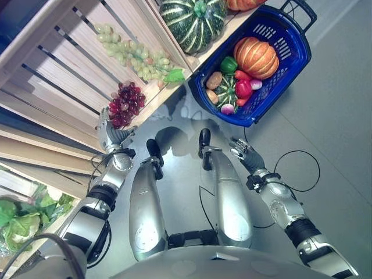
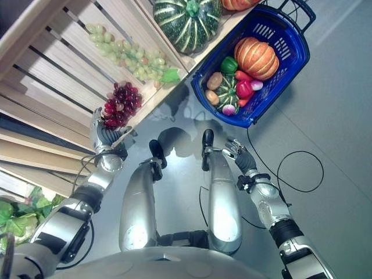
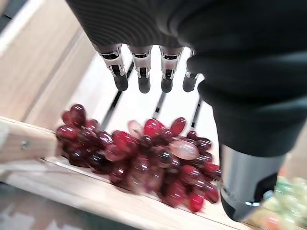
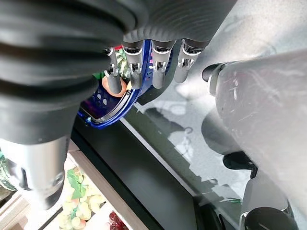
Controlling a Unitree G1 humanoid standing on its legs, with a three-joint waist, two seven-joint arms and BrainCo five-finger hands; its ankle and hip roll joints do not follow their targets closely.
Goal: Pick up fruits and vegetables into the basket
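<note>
Fingers (image 3: 143,72) of the left hand (image 1: 109,132) are straight and apart, stretched above the bunch of red grapes (image 1: 124,103) without closing on it; from the left wrist view the dark tips hang just over the far side of the bunch, and I cannot tell if they touch it. The red grapes lie at the near edge of the wooden crate (image 1: 64,64), against its front board. Farther in the same crate, to the right, lies a long bunch of green grapes (image 1: 135,55) with a green leaf at its end. Beyond the crate's right wall sits a large dark green striped pumpkin (image 1: 193,22).

The blue basket (image 1: 289,67) stands on the grey floor (image 1: 331,116) to the right of the crate, just beside it. Inside it lie an orange pumpkin (image 1: 256,57), a green pepper (image 1: 228,64), a potato (image 1: 214,79), a small striped green squash (image 1: 226,92), a red pepper (image 1: 243,88) and some other small pieces that I cannot identify.

The right hand (image 1: 244,152) is low on the right, near the basket's near corner but apart from it, with its fingers relaxed and open, holding nothing. At the left near corner some leafy green vegetables (image 1: 17,218) show on a lower shelf.
</note>
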